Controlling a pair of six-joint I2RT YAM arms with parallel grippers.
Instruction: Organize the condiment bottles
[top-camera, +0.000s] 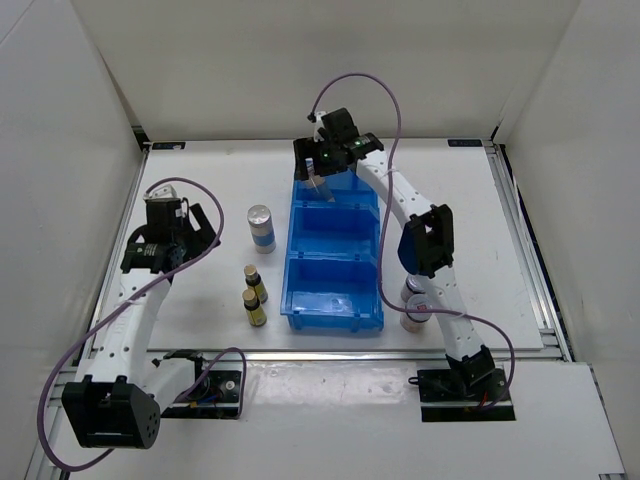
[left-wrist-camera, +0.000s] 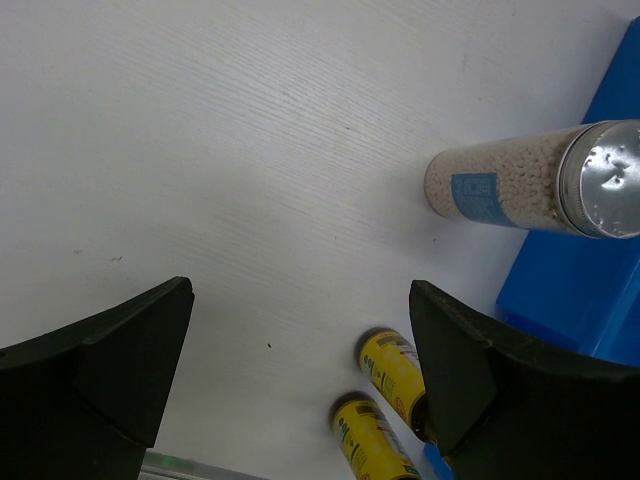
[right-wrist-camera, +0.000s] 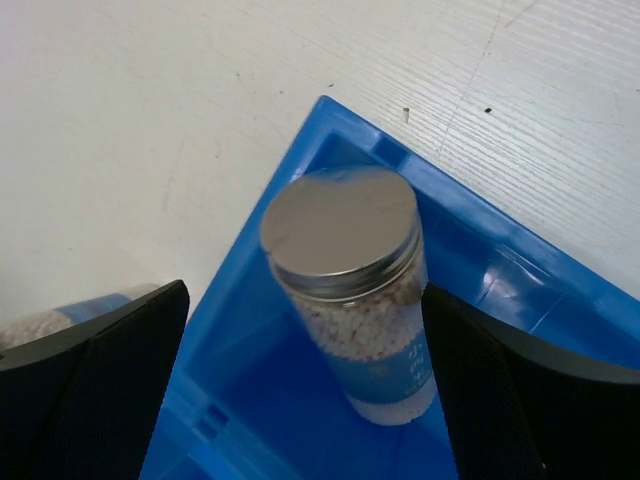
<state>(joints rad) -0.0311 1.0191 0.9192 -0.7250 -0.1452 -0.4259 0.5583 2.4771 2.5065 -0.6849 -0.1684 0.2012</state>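
A silver-topped white cylinder with a blue band (right-wrist-camera: 350, 300) stands in the far compartment of the blue bin (right-wrist-camera: 470, 260). My right gripper (right-wrist-camera: 305, 292) is open around the cylinder, with the left finger well clear of it; in the top view this gripper (top-camera: 318, 172) is over the bin's far end. A second silver-topped cylinder (top-camera: 261, 226) stands on the table left of the bin (top-camera: 372, 262). Two amber bottles (top-camera: 254, 283) (top-camera: 254, 307) stand nearer. Two white jars (top-camera: 414, 302) show partly behind the right arm. My left gripper (left-wrist-camera: 300, 290) is open and empty above bare table.
The bin's middle and near compartments look empty in the top view. The left wrist view shows the cylinder (left-wrist-camera: 530, 180), both amber bottles (left-wrist-camera: 392, 362) (left-wrist-camera: 368, 435) and the bin's edge (left-wrist-camera: 600, 260) to its right. White walls surround the table.
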